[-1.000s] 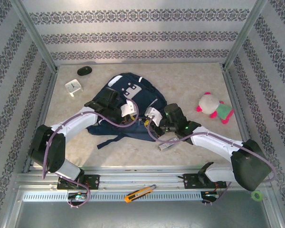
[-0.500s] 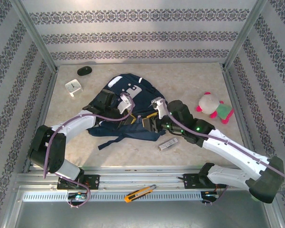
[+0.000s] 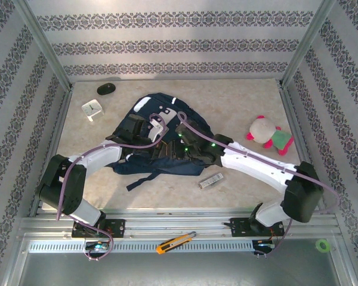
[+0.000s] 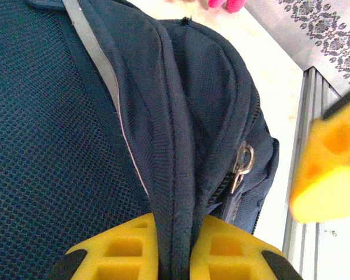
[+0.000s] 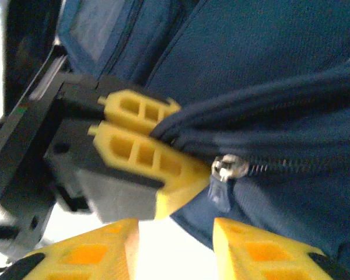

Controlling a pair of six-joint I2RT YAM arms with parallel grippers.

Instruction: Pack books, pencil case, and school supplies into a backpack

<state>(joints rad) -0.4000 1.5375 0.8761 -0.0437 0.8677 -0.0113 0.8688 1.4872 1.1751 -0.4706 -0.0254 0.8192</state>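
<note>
Between left gripper [image 4: 174, 252] jaws, a backpack [image 4: 58, 116] fold (zipper pull [image 4: 242, 166] just beside).

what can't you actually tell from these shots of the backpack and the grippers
- Inside of the backpack: top view, folded fabric and both arms cover its opening.
- Time on the white clock: top view, too small.
- How far the zipper is open: right wrist view, its track runs off the right edge.
- The right gripper in the left wrist view: one blurred yellow finger, cut by the right edge.
</note>
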